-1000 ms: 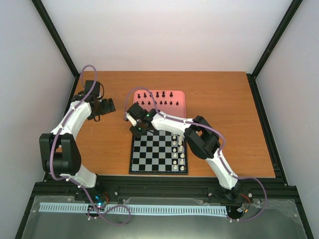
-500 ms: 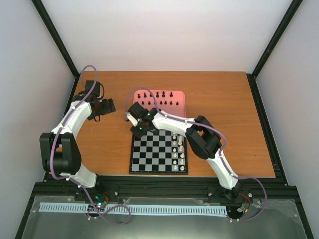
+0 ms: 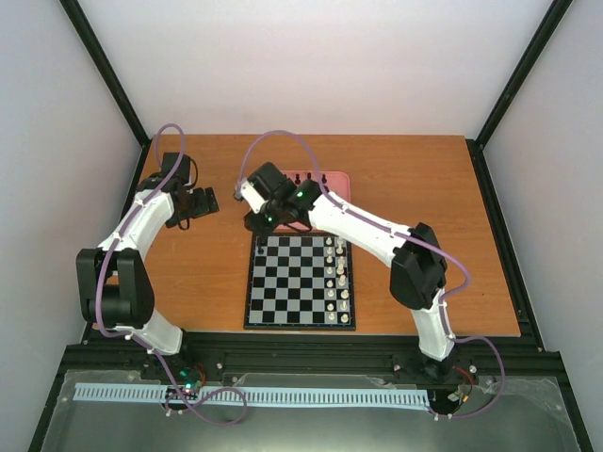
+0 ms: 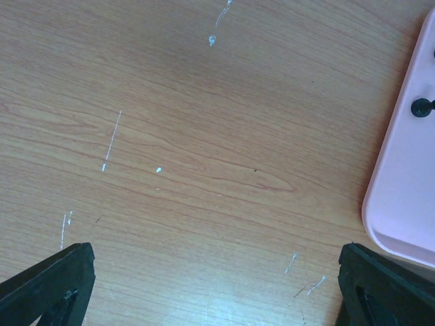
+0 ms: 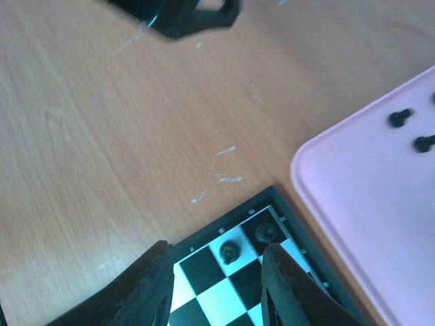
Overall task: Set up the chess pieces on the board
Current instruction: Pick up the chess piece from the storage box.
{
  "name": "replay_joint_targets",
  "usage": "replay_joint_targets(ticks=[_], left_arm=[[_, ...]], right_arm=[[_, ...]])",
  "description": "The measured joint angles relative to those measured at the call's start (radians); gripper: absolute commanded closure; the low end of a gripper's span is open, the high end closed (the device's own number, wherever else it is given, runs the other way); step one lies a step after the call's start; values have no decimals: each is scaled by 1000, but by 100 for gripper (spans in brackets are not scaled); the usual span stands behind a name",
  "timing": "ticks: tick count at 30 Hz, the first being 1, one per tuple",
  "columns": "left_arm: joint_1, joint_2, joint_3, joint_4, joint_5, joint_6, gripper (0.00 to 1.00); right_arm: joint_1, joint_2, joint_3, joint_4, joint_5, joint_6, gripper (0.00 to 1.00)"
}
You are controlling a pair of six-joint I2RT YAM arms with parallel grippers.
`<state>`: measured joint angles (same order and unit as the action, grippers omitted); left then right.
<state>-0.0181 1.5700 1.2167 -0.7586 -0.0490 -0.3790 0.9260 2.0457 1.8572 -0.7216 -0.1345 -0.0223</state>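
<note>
The board [image 3: 300, 282] lies in front of the arms, and its far-left corner [image 5: 272, 197] shows in the right wrist view. Two black chess pieces [image 5: 230, 252] [image 5: 266, 233] stand on the corner square and the one next to it. My right gripper [image 5: 217, 288] hangs open well above them, holding nothing; from above it [image 3: 258, 224] is at the board's far-left corner. More black pieces [image 5: 399, 117] [image 4: 421, 107] lie on the pink tray [image 5: 367, 197]. My left gripper [image 4: 217, 299] is wide open over bare wood, left of the tray [image 4: 408, 190].
White pieces [image 3: 335, 278] fill the board's two right columns. The pink tray [image 3: 337, 185] sits just beyond the board, largely covered by my right arm. The left gripper [image 3: 207, 201] hovers over the table's far left. Black frame rails border the table.
My right gripper has opened and risen straight up from the board's far-left corner, leaving a black piece standing on the board. The left arm has not moved.
</note>
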Motion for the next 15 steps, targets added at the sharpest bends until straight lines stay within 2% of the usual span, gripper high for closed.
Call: replay_joint_targets(ticks=[4,7,15], left_arm=[[0,0,5,-1,0,0,0],[0,0,5,-1,1,0,0],[0,0,5,-3,12,0,0]], right_arm=[[-60,-10,48,-9,4,38,52],[-153,2,68,-18,19,93,52],[-353,202,286,-23,137,219,51]])
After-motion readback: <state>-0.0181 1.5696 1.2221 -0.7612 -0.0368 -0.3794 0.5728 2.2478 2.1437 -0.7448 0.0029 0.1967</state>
